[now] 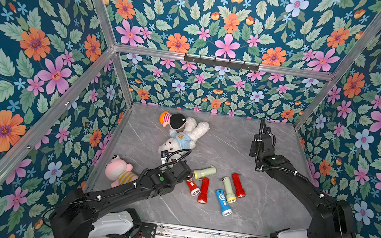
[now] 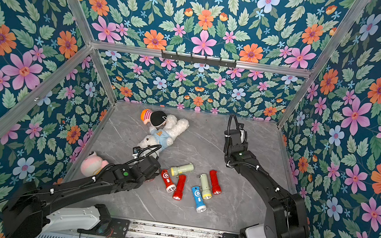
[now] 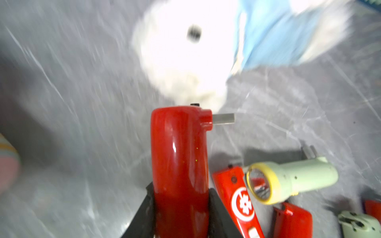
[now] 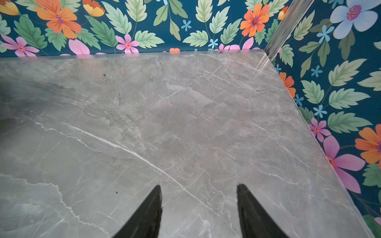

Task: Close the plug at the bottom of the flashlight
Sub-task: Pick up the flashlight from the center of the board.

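Clenched in the left end effector (image 3: 181, 187) near the white plush toy (image 3: 185, 61), the glossy red flashlight (image 3: 178, 148) shows its metal plug prong (image 3: 223, 119) jutting sideways from its butt end, while the right end effector (image 4: 199, 186) hangs released over the grey worktop (image 4: 185, 103).

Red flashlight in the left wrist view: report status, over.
Left gripper shut on red flashlight. Its plug juts out sideways, not closed. Right gripper open over table. White plush toy beyond the plug end.
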{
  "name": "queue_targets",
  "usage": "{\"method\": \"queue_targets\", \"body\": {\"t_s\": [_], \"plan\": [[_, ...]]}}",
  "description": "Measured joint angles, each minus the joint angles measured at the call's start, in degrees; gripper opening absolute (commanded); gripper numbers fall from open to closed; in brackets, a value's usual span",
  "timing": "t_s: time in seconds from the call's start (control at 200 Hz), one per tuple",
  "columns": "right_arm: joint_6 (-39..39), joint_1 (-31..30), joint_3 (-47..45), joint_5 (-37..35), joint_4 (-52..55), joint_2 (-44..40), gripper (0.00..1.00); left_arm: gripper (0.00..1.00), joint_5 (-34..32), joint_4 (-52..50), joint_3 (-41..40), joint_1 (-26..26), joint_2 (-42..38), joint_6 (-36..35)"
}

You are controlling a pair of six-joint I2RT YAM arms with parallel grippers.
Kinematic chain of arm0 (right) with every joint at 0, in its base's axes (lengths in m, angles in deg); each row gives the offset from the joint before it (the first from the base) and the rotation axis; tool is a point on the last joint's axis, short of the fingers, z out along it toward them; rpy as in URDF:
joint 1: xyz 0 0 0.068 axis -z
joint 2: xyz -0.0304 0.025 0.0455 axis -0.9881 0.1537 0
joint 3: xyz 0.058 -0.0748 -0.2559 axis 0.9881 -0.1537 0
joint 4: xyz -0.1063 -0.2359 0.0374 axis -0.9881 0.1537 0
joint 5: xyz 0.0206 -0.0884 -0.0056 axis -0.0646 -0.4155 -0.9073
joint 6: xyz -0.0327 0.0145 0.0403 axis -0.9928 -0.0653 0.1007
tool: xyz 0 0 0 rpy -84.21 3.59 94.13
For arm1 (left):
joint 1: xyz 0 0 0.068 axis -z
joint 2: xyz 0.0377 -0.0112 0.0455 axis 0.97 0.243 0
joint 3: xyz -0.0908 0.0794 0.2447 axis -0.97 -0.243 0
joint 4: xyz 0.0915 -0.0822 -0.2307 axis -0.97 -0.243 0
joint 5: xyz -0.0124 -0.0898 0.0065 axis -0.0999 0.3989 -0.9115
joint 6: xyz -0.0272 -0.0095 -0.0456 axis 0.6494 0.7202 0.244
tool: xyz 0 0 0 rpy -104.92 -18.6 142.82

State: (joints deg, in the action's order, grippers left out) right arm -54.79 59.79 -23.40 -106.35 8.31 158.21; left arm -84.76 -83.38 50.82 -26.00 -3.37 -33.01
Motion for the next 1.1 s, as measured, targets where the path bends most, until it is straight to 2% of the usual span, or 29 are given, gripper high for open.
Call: {"method": "queue_targets", "body": {"t_s": [0.21,0.37,0.58,0.71,0.92,1.1], "plan": [[0.2,0.8,-0.3,0.0,1.1,-1.8,0.58,0.00,-12.7,5.7,3.5,0.0,-0.8,-16.3],[0.6,2.2,-2.4,0.7,1.3,-4.9,0.55,0.00,-15.0,17.9,2.2,-0.1,-3.9,-29.3],[1.3,3.1,-6.1,2.4,1.2,-8.4,0.54,0.00,-5.0,39.5,-2.7,-0.2,-8.8,-48.3],[1.5,3.5,-8.5,3.8,1.2,-9.9,0.53,0.00,0.8,46.7,-1.0,-1.0,-7.7,-56.4],[1.5,3.8,-9.8,4.8,0.8,-10.4,0.53,0.00,8.8,48.6,2.4,-5.5,-6.0,-61.6],[1.4,3.8,-10.1,7.0,-1.0,-10.4,0.53,0.00,16.9,51.8,-2.4,-12.0,-9.1,-62.1]]}}
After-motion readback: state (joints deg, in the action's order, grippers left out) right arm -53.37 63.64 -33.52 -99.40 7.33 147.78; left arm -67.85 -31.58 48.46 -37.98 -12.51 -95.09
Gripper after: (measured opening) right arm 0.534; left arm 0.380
